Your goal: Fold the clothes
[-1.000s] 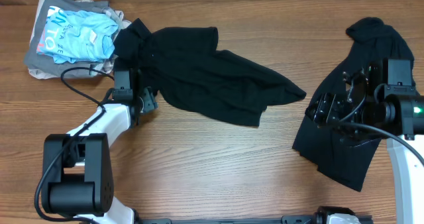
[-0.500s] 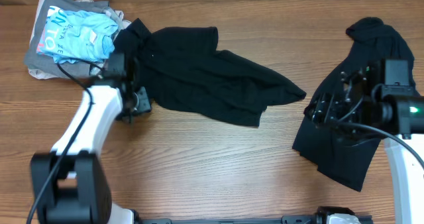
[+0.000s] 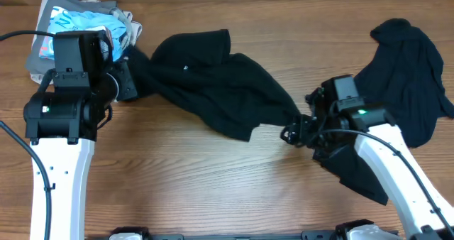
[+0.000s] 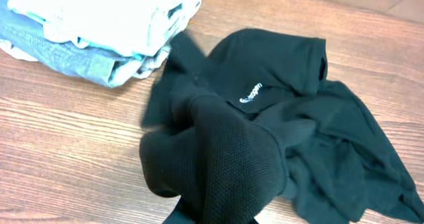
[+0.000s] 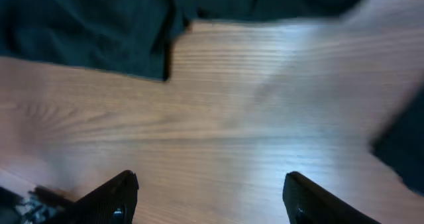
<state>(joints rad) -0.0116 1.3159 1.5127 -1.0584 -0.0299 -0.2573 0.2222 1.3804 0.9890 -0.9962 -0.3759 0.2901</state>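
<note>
The black logo shirt lay mid-table, its long axis running from far left to near right. The left gripper clamped its left end; the right gripper hung partly open beside its right tip.

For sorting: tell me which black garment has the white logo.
The middle garment, beside the folded pile: a small white logo shows on it. The right garment looks plain black.

"That table is wood. You can see the grain, and it has a soft sheen."
"And the black shirt?"
"Matt cloth, a fine pebbly knit. The logo is flat white print. The left arm's casing looks like smooth white plastic."
</note>
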